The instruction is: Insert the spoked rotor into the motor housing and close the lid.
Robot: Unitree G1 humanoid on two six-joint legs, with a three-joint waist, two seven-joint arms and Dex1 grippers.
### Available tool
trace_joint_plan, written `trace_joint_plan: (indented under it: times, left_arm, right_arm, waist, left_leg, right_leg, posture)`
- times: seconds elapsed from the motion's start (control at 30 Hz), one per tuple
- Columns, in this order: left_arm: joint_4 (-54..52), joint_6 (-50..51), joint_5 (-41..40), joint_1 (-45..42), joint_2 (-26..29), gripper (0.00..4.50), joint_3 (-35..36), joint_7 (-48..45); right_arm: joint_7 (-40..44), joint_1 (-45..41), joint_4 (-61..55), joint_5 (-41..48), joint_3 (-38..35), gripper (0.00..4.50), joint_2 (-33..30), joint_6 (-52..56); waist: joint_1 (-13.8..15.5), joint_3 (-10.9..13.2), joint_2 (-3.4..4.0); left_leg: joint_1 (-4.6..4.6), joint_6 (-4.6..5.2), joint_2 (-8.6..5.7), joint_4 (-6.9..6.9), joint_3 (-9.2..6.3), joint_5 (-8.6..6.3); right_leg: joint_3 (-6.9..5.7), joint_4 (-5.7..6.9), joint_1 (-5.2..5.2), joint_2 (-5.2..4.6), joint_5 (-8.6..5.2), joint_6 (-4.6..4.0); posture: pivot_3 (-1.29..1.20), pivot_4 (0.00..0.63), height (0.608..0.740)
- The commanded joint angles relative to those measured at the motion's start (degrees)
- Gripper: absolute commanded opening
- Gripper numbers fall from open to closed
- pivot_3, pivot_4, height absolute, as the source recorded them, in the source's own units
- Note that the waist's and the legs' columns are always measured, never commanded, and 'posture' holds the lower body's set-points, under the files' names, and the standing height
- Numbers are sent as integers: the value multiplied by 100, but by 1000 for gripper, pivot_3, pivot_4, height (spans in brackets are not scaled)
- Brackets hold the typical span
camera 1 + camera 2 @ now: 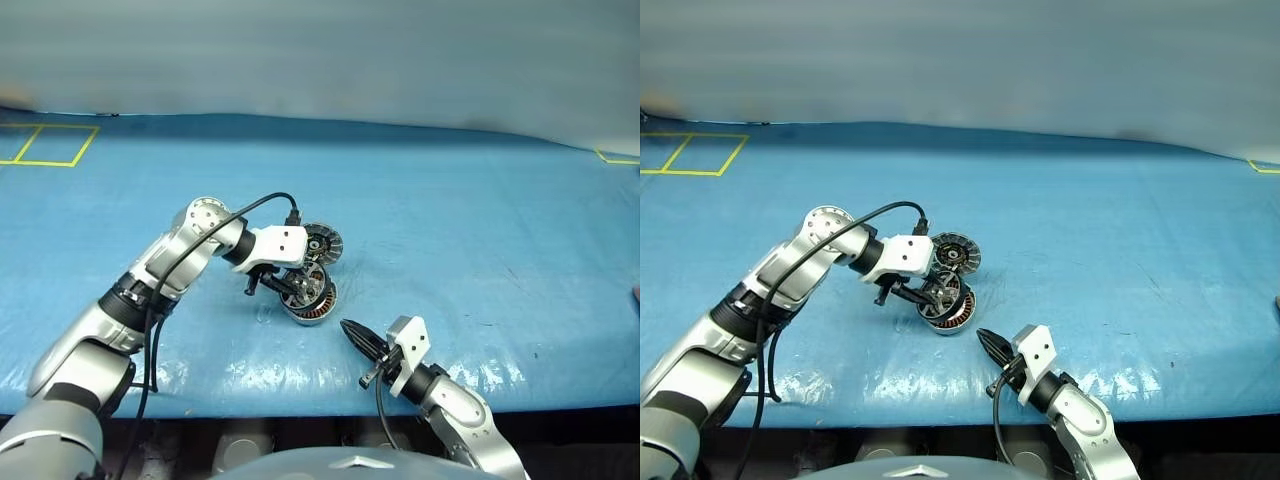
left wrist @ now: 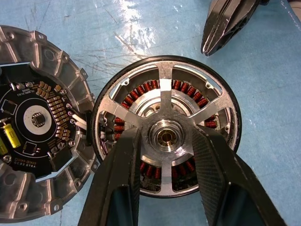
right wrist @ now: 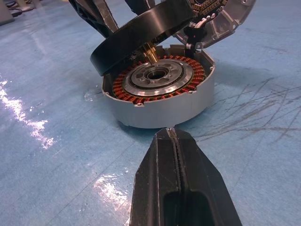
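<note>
The left claw grips the spoked rotor, held tilted with one edge over the motor housing on the blue tabletop; it is not yet seated. The lid lies open just beside the housing, still to be closed. The right claw is clenched empty, nearby.

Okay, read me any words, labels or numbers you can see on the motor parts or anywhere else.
No text can be read for certain.
Lid circuit board: a line of tiny white print near its lower edge, too small to read.
Spoked rotor, motor housing, blue table cover: no text.
Yellow tape squares: plain markings, no characters.
</note>
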Motion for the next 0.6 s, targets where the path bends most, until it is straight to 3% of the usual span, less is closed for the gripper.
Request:
trace_joint_plan:
  times: [0.03,0.27,0.6]
  left_arm:
    - [48,-102,75,-165,15,1284,50,-59]
    - [136,-223,100,-221,-68,1284,-11,-216]
    - [-7,-248,-59,-288,-178,4460,165,-329]
  right_arm:
    - [-7,-27,-134,32,0,0,27,-3]
    - [-28,-45,-160,28,-27,0,32,57]
    - [-40,-10,-217,70,-31,0,15,120]
  waist:
    - [0,0,0]
    - [1,0,0]
    - [2,0,0]
  left_leg:
    - [0,0,0,0,0,0]
    - [0,0,0,0,0,0]
    - [-3,1,-1,0,-1,0]
  right_leg:
    - [0,0,0,0,0,0]
    - [0,0,0,0,0,-1]
    - [0,0,-1,-1,0,0]
  posture:
    - [0,150,740]
    - [0,150,740]
    - [0,150,740]
